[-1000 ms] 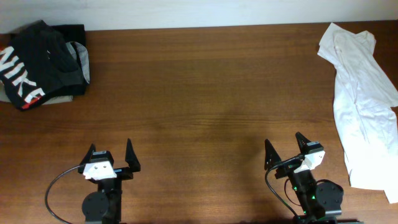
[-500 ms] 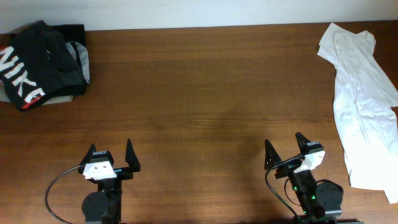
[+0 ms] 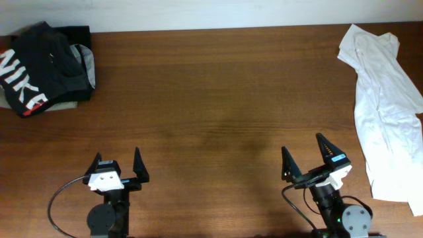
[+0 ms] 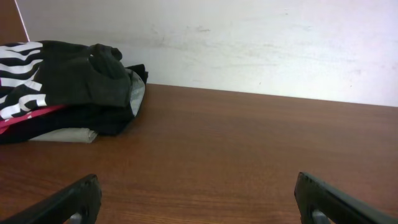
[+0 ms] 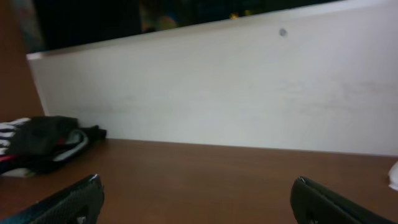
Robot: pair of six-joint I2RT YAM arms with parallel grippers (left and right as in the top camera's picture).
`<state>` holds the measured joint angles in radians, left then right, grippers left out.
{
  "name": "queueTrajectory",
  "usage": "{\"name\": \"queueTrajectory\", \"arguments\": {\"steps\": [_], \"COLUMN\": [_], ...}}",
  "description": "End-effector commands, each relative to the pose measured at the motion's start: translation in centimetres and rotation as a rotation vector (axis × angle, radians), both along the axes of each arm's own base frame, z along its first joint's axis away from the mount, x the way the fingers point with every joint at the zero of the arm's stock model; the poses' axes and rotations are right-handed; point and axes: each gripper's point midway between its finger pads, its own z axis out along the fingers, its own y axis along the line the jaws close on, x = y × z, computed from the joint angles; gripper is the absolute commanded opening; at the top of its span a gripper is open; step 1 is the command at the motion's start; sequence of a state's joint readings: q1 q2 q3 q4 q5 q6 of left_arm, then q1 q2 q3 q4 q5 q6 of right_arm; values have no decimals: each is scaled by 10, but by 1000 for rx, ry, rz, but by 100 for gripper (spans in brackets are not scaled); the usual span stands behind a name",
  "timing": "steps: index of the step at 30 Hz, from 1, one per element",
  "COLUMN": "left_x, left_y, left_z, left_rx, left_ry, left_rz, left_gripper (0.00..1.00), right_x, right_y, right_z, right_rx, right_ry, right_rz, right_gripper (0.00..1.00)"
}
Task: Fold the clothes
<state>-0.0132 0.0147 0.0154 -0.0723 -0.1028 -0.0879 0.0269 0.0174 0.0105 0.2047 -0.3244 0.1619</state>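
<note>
We see the left arm parked and the right arm rising at six o'clock, left gripper [image 3: 117,158] and right gripper [image 3: 303,149] spread wide and holding nothing, since no garment lies within reach. The white shirt [image 3: 380,112] sprawls unfolded at three o'clock on the bench [image 3: 211,99]. The dark pile [image 3: 43,66] sits stacked at ten o'clock, likely finished.
</note>
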Motion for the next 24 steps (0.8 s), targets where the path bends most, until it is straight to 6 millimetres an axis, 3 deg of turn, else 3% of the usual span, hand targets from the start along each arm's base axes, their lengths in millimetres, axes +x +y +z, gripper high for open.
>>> {"name": "queueTrajectory", "arguments": {"steps": [1,3,6,9,10,12,17,20,21,24], "left_x": [0,0,0,0,0,0,0,0,0,0], "left_y": [2,2,2,2,2,2,2,2,2,2], "left_z": [-1,-1,-1,-1,-1,-1,-1,-1,-1,-1], "left_rx": [3,3,3,3,3,3,3,3,3,3], "left_ry": [-1,-1,-1,-1,-1,-1,-1,-1,-1,-1], "left_rz": [12,12,12,12,12,12,12,12,12,12], "left_gripper": [99,99,99,99,99,99,99,99,99,99], "right_x": [-14,-24,-22,-28,-14,6,98,137,148,189], "right_y": [15,13,-10,-43,-45,-38,3,22,19,-39], "right_z": [28,54,71,120,137,144,164,177,180,183], "right_rx": [53,56,105,181,182,160,76,51,53,114], "right_ry": [-105,-226,-272,-338,-299,-238,66,228,274,421], "right_rz": [110,104,-28,-207,-223,-190,14,159,192,194], "right_gripper": [99,99,99,99,99,99,99,99,99,99]}}
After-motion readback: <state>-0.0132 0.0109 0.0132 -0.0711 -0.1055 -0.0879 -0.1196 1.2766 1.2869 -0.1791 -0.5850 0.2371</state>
